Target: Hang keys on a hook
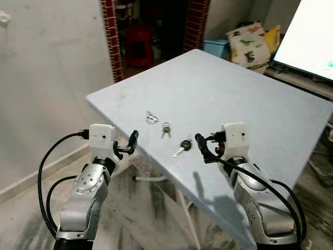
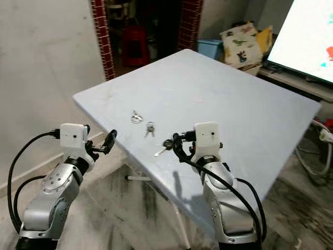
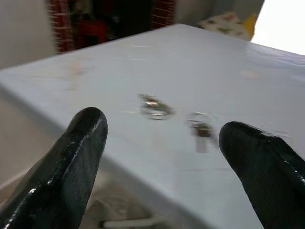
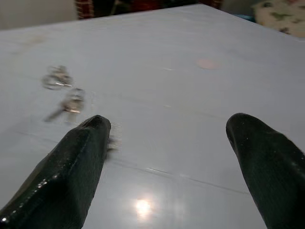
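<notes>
- Three key sets on the table (image 1: 250, 99): a ring (image 1: 151, 117), small keys (image 1: 166, 129), black-headed key (image 1: 183, 147).
- Right gripper (image 1: 204, 147) fingers spread, empty, just beside the black-headed key.
- Left gripper (image 1: 128, 144) spread, empty, off the table edge.
- Best move: lower the right gripper squarely over the key head, then pinch.

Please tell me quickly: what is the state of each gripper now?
Left gripper: open, holding nothing, off the table edge.
Right gripper: open, holding nothing, over the table beside the black-headed key.
</notes>
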### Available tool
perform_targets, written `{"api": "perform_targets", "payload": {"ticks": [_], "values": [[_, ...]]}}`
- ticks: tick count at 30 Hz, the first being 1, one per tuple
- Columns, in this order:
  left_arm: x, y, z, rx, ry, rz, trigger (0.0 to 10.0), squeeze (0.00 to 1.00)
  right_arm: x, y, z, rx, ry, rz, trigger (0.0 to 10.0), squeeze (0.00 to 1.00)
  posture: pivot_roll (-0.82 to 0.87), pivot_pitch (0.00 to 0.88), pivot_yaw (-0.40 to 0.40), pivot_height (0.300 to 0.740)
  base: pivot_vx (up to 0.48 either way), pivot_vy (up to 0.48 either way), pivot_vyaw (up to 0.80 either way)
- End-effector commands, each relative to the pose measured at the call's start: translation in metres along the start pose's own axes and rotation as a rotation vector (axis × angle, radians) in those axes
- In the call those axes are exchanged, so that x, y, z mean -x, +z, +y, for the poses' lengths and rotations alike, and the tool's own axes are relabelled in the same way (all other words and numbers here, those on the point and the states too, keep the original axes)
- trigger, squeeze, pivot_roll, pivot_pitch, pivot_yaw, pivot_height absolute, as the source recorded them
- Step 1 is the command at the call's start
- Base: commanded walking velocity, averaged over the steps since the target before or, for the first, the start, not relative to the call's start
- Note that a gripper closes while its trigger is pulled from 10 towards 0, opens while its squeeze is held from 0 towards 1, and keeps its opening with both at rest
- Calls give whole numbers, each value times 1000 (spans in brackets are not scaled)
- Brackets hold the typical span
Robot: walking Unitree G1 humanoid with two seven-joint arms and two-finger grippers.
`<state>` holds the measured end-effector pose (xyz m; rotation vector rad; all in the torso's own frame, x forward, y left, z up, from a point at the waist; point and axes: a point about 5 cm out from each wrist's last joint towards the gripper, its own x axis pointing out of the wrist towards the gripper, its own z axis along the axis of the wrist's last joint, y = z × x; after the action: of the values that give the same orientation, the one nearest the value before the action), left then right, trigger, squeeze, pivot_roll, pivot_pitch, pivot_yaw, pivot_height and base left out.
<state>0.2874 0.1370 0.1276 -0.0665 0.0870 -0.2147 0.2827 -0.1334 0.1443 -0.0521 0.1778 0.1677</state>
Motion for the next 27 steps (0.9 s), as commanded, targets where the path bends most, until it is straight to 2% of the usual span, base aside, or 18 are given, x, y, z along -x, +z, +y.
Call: {"api": "perform_targets", "payload": {"ticks": [1, 9, 14, 20, 25, 26, 27], "values": [[1, 2, 7, -21, 19, 2, 10000, 0, -2, 4, 4, -3, 10, -19, 10000, 0, -75, 0, -12, 740, 0, -334, 0], [2, 1, 8, -20, 26, 4, 10000, 0, -3, 4, 5, 3, 14, -18, 10000, 0, -73, 0, -14, 740, 0, -306, 0], [2, 0, 10, 12, 40, 2, 10000, 0, -3, 4, 6, -1, 16, -18, 10000, 0, -73, 0, -14, 740, 0, 0, 0], [1, -1, 12, 4, 45, 12, 10000, 0, -2, 3, 7, -35, 25, -13, 10000, 0, -73, 0, -13, 740, 0, 0, 0], [-2, -2, 20, 5, 57, 24, 10000, 0, -3, 5, 9, -45, 25, -12, 10000, 0, -66, 0, -17, 740, 0, 0, 0], [-3, 0, 21, 3, 57, 21, 10000, 0, -4, 10, 12, -41, 41, -30, 9412, 0, -62, 0, -20, 740, 0, 0, 0], [-3, 0, 21, 3, 57, 21, 10000, 0, -4, 10, 12, -41, 41, -30, 9412, 0, -62, 0, -20, 740, 0, 0, 0]]}}
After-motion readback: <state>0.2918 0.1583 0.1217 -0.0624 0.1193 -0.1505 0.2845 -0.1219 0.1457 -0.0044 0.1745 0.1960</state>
